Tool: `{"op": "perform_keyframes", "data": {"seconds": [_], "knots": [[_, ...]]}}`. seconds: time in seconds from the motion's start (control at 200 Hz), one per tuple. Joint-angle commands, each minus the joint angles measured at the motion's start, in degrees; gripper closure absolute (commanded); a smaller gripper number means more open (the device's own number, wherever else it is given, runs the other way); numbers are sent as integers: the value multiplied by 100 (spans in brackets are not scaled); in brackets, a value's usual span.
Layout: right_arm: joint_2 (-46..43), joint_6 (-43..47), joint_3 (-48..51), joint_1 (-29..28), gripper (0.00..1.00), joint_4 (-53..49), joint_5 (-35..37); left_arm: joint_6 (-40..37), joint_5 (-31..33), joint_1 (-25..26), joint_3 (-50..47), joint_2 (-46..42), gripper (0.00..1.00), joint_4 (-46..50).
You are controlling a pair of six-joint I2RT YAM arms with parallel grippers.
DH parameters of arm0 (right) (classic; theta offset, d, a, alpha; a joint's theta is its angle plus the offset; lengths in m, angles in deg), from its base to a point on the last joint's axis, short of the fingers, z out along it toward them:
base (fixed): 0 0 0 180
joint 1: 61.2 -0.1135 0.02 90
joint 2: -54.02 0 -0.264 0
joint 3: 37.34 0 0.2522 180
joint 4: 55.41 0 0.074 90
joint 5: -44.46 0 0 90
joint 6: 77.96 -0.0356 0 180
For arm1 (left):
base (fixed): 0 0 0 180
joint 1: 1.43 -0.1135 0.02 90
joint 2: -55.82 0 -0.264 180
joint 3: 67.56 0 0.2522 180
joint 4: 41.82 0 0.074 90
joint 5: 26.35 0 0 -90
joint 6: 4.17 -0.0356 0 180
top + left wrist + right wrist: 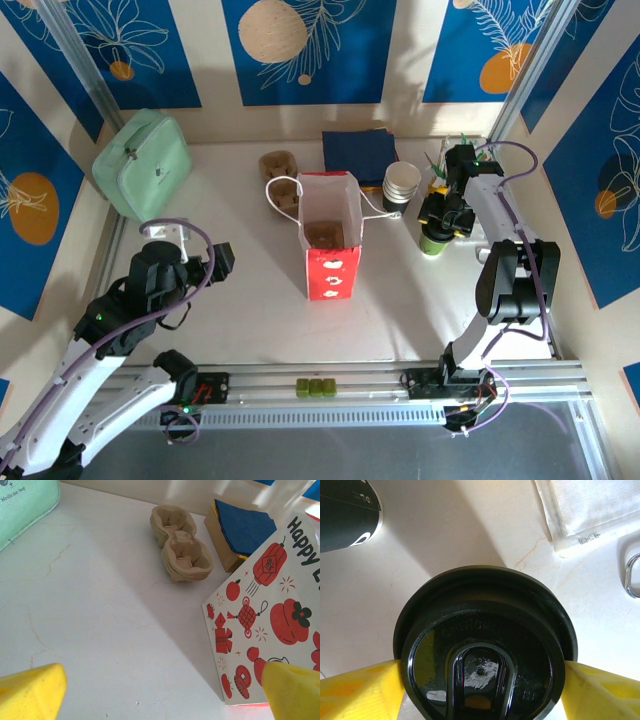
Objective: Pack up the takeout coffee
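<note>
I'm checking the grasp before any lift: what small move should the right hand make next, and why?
Probably close the right hand fully on the small green paper cup with the round black plastic lid. Its yellow fingers flank the lid, but a firm pinch isn't evident, and the cup stands on the table, outside the red-and-white paper bag.

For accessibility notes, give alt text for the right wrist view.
The black lid of the takeout coffee, seen from above, sits between the yellow fingers of the right gripper. Beyond it: a dark cup and a white packet.
</note>
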State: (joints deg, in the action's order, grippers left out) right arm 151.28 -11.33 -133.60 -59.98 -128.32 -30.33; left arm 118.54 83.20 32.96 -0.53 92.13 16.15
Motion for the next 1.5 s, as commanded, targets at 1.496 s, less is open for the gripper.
{"op": "perform_keyframes", "data": {"seconds": [1.496], "knots": [[681, -82, -544, 2, 24, -847, -362, 155, -105, -4, 29, -1, 1, 51]]}}
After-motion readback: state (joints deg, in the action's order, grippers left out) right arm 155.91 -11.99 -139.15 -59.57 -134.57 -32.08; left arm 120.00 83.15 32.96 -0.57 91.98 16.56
